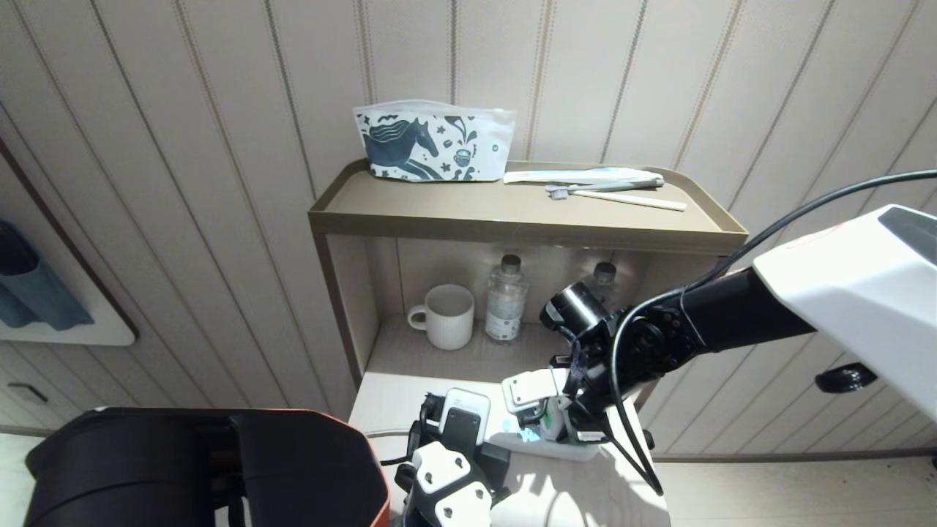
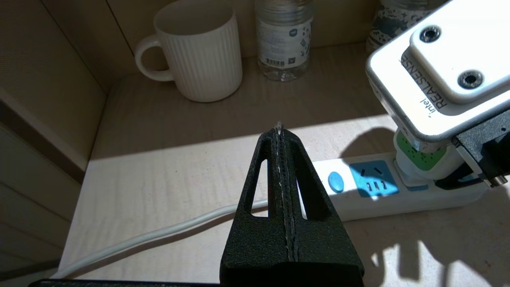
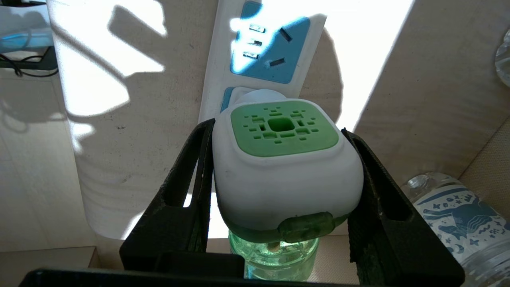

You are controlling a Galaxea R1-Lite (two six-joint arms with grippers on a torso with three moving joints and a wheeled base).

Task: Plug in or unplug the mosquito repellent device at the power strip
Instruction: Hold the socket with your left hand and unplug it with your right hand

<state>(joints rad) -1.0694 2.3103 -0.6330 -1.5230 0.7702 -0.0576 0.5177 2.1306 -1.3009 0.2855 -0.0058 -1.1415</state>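
Observation:
The mosquito repellent device (image 3: 279,175) has a white head with a green vented top and a green liquid bottle below. My right gripper (image 3: 275,127) is shut on it, one black finger pressed to each side of the head. Its plug end sits against a light-blue socket of the power strip (image 3: 223,59). In the left wrist view the device (image 2: 418,159) stands on the power strip (image 2: 374,183) beside a free socket and a blue button. My left gripper (image 2: 279,127) is shut and empty, hovering over the strip's cord end. In the head view both grippers meet low at the power strip (image 1: 542,445).
The white cord (image 2: 139,239) runs off from the strip across the pale tabletop. At the back of the shelf niche stand a ribbed white mug (image 2: 199,52) and clear water bottles (image 2: 283,36). A printed pouch (image 1: 432,143) and a toothbrush lie on the shelf top.

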